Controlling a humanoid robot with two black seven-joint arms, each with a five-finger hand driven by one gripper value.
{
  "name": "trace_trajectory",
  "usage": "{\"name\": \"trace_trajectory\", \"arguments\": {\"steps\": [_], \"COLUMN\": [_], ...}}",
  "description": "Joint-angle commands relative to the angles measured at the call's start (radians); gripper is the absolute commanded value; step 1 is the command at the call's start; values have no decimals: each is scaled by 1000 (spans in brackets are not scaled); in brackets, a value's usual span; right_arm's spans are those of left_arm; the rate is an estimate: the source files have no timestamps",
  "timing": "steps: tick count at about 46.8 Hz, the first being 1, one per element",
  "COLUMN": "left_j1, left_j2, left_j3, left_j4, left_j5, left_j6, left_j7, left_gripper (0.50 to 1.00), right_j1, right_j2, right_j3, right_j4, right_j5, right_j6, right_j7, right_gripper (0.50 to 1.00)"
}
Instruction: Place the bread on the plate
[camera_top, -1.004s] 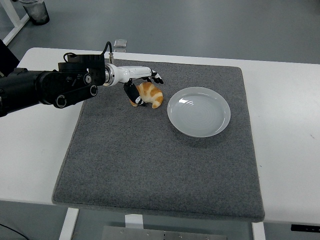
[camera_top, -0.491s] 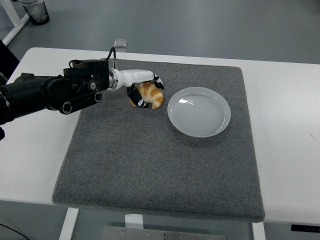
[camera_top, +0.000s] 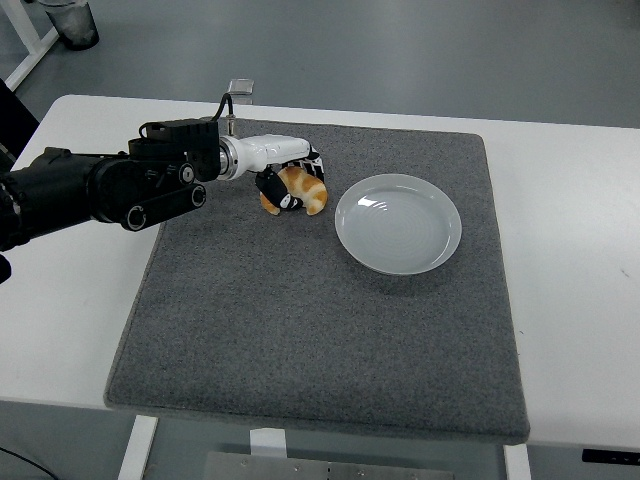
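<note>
The bread, a golden croissant-like roll (camera_top: 303, 189), lies on the grey mat left of the white plate (camera_top: 398, 223). My left hand (camera_top: 288, 176) comes in from the left on a black arm with a white wrist. Its fingers are curled around the roll, thumb at the near side and fingertips (camera_top: 314, 156) over the far side. The roll looks to be resting on the mat or barely off it. The plate holds nothing and sits barely a finger's width to the right of the roll. My right hand does not show.
A grey felt mat (camera_top: 310, 330) covers most of the white table (camera_top: 580, 250). A small clear object (camera_top: 240, 90) stands at the mat's far edge behind my left arm. A bin (camera_top: 68, 22) stands on the floor at top left.
My left hand has moved slightly right and closed its fingers tighter around the roll. The roll has barely shifted. The plate has not moved.
</note>
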Motion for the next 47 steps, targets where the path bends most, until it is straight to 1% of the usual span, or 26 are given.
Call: {"name": "trace_trajectory", "arguments": {"steps": [1,12,20,25,40,47], "left_j1": [2,-8,-28,-67,-219,-285], "left_j2": [0,0,12,40,133,147], "left_j3": [0,-5,-18,-50,-58,-61], "left_j4": [-5,-14,-74,-102,-177,-198], "left_j5": [0,-5,-6,-11,-22,-22], "left_j6": [0,6,6,6,-1,-6], "left_j7": [0,0,0,0,0,0], "left_gripper": [500,500,500,500,500,500], "right_j1": [0,0,0,0,0,0], "right_j2": [0,0,0,0,0,0], "right_j3": [0,-1,-1,0,0,0], "right_j4": [0,0,0,0,0,0], "right_j5": [0,0,0,0,0,0], "right_j6": [0,0,0,0,0,0], "right_j7": [0,0,0,0,0,0], "right_gripper": [952,952,954,952,952,952]}}
